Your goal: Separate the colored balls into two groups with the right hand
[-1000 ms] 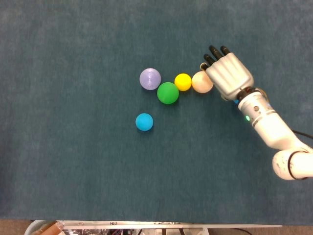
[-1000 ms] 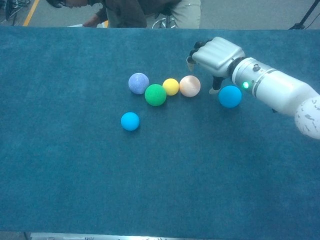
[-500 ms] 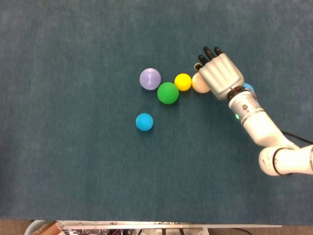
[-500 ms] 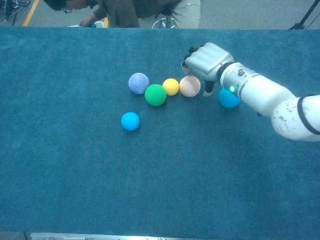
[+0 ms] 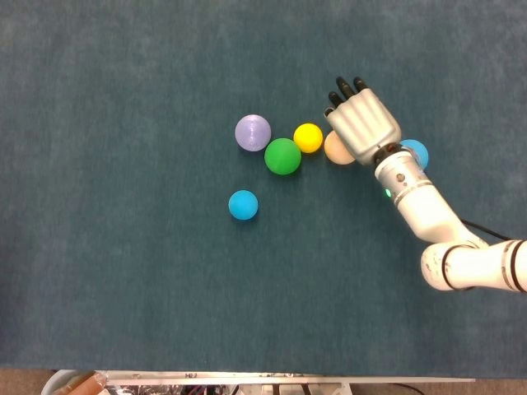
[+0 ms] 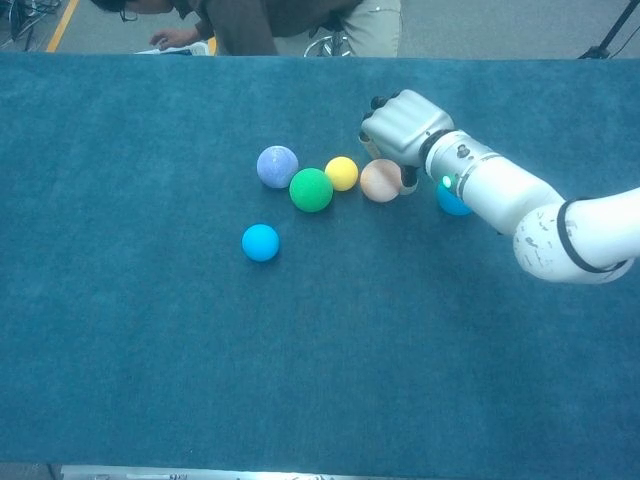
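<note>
Several balls lie on the blue-green cloth. A purple ball (image 5: 253, 132) (image 6: 277, 166), a green ball (image 5: 282, 156) (image 6: 311, 190), a yellow ball (image 5: 308, 137) (image 6: 341, 173) and a peach ball (image 5: 333, 150) (image 6: 378, 182) form a tight row. One blue ball (image 5: 243, 205) (image 6: 260, 242) sits alone in front of them. A second blue ball (image 5: 416, 152) (image 6: 450, 203) lies to the right, half hidden behind my right wrist. My right hand (image 5: 360, 123) (image 6: 402, 125) hangs palm down over the peach ball's right side and holds nothing. Its thumb is against that ball. My left hand is out of sight.
A person (image 6: 260, 20) leans over the table's far edge (image 6: 150, 54). The near edge of the table (image 5: 263, 374) runs along the bottom of the head view. Bare cloth spreads to the left and in front of the balls.
My right hand has slid left and now covers more of the peach ball. The right blue ball has come out from under the wrist. The peach ball has shifted slightly toward the front; the other balls have stayed put.
</note>
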Motion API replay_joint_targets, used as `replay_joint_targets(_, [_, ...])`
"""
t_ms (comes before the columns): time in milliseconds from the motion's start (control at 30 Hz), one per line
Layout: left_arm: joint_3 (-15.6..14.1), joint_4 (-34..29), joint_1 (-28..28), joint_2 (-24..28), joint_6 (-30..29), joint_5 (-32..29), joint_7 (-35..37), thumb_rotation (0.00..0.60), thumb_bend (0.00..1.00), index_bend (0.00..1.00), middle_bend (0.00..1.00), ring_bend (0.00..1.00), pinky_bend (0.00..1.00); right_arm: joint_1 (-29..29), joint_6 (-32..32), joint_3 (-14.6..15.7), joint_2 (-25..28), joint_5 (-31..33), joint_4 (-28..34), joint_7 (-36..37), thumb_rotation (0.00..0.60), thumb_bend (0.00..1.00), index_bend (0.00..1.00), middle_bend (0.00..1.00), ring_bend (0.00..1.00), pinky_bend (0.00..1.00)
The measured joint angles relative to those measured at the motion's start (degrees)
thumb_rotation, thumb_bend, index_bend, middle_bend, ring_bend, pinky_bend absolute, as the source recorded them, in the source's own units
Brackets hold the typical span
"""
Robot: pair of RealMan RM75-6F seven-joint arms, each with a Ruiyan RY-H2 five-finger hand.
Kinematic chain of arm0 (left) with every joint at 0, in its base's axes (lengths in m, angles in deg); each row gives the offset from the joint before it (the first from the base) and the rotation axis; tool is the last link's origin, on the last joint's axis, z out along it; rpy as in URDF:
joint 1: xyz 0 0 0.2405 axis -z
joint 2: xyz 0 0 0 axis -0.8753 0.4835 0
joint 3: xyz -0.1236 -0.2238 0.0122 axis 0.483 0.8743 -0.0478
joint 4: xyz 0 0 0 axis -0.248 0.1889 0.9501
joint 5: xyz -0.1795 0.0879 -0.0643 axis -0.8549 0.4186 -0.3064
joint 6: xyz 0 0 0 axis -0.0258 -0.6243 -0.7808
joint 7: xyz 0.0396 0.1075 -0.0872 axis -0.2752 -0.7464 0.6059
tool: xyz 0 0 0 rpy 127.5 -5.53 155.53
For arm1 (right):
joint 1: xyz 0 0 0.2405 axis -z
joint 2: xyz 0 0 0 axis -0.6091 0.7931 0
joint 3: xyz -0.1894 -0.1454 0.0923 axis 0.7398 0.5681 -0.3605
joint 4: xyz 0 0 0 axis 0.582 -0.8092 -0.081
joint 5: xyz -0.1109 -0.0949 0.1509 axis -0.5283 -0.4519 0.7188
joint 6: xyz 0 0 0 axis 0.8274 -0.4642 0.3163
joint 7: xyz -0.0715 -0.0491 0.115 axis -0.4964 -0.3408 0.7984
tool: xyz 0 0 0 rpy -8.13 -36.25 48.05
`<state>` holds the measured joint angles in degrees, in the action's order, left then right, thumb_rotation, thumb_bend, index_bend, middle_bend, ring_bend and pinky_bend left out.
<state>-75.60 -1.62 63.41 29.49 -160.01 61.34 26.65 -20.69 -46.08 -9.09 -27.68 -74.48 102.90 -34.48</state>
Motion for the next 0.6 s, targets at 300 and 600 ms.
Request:
replay_joint_targets(300, [-0.1,0.2,0.0,0.1,0.1,-0.1,0.1,0.6,0.44,0.32,0.22,0.21,0.2,0.8,-0.1,-0.3,0.9,-0.7,-0.8,1.9,0.6,0.01,0.49,0.27,0.11,0.19])
replay_joint_targets(600, [-0.1,-0.1,0.4,-0.2,0.7,-0.1,-0.5,0.6,0.44,0.32,0.22,0.21,0.2,3.0,-0.5,1.0,5.1,-1.4,0.3,3.4,0.6,0.01,0.49,0.27,0.11,0.19])
